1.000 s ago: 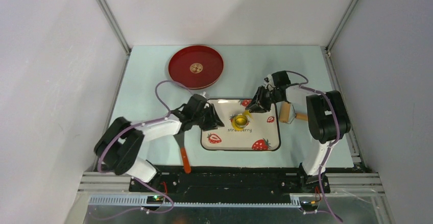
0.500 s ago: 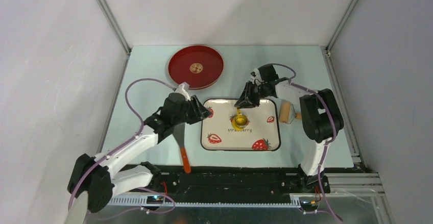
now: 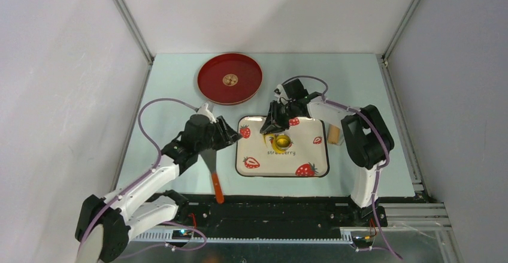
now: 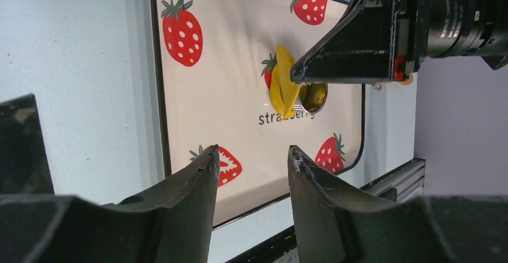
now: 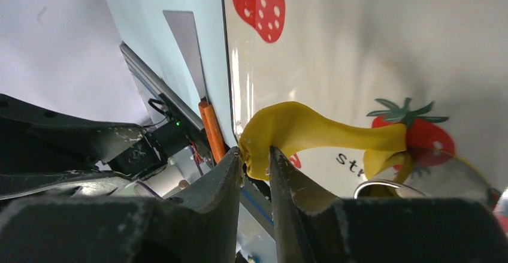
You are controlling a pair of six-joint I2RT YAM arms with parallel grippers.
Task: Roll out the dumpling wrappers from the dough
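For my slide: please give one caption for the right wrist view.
Right gripper pinches one end of a yellow dough strip over the strawberry tray.

Left arm (image 3: 150, 179): white link shells, black joint housings.
Right arm (image 3: 365, 137): same scheme — bulky black joints, white lower link.
Cables (image 3: 142, 122): lilac, one looping along each arm.
Left gripper (image 4: 253, 153): matte black fingers — edges scuffed pale.

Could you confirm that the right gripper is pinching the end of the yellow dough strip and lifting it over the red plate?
Not quite. The right gripper does pinch the end of the yellow dough strip, but it lifts it over the strawberry tray, not the red plate, which lies farther back and to the left. The right wrist view shows the tray directly behind the dough.
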